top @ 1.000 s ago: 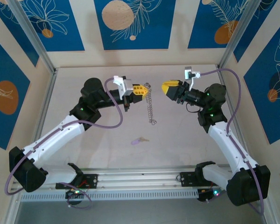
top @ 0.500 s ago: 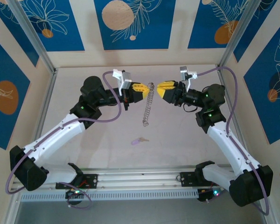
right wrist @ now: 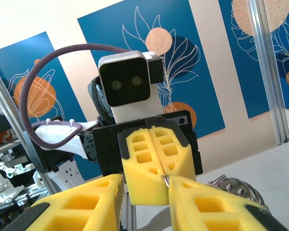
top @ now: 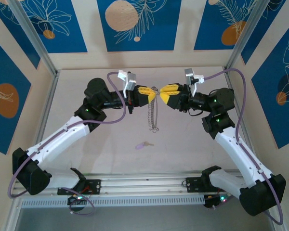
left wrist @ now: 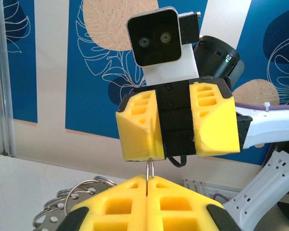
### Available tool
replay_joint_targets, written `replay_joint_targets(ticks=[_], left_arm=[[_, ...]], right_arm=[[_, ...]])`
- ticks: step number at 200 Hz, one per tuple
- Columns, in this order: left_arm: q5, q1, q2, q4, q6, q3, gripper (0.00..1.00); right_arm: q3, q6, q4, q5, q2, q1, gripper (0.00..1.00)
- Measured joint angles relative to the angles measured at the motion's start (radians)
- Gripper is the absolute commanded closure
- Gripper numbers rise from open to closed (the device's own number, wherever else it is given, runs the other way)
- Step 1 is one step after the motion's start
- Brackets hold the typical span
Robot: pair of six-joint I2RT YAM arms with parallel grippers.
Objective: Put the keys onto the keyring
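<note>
The keyring (top: 154,113) hangs edge-on in the top view, long axis 12 to 6. Its top wire is pinched from 9 o'clock by the left gripper (top: 152,93), pads closed tight on it. The right gripper (top: 160,95) faces it from 3 o'clock, jaws moderately parted, tips just beside the same wire and not clamped. The key (top: 143,145) lies flat on the table (top: 192,154) at 7 o'clock from the ring's foot, well apart from both claws, blade toward 3. The free right arm looks best placed to fetch it.

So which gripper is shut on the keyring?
The left gripper: its fingers are closed on the keyring, while the right gripper has its fingers apart.
</note>
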Motion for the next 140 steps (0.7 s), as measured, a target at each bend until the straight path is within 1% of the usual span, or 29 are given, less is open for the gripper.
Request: replay_joint_targets(ticks=[33, 60, 109, 140], left_arm=[[0.008, 0.004, 0.003, 0.001, -0.018, 0.001, 1.0], [0.019, 0.005, 0.004, 0.006, -0.033, 0.001, 1.0], [0.027, 0.005, 0.014, 0.039, -0.044, 0.008, 1.0], [0.032, 0.005, 0.015, 0.04, -0.044, 0.016, 1.0]], right_arm=[[0.005, -0.007, 0.003, 0.002, 0.018, 0.008, 0.69], [0.006, -0.008, 0.007, 0.004, 0.023, 0.01, 0.72], [0.006, -0.03, -0.026, 0.004, 0.029, 0.021, 0.7], [0.001, -0.041, -0.047, 0.005, 0.018, 0.002, 0.7]])
